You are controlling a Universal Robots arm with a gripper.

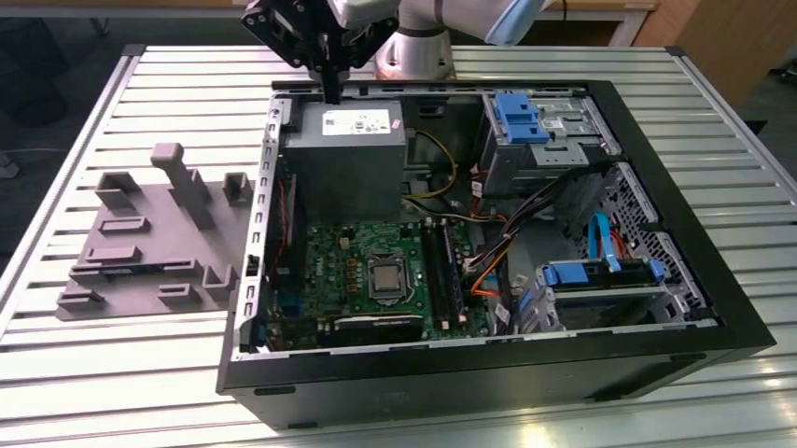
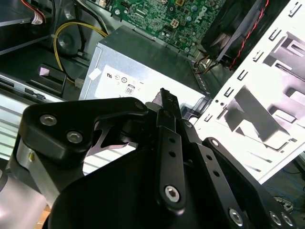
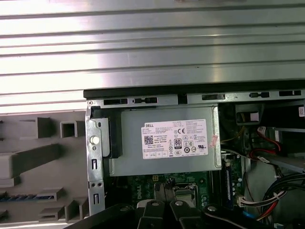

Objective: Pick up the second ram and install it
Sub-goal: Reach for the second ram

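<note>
The black gripper (image 1: 332, 91), fingers together on nothing, hangs over the grey metal power-supply box (image 1: 345, 154), while the second ram, seemingly the thin blue-green strip (image 3: 28, 196) slotted in the grey moulded tray (image 3: 33, 160) off to its side, looks light, stiff and fragile, best pinched across its flat faces mid-length.

One computer case (image 1: 498, 369), one power supply (image 1: 342, 154), two blue drive brackets (image 1: 514, 117)

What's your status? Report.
Hand shut, empty, over power supply. Memory stick seemingly in grey holder beside case. Case wall between them.
</note>
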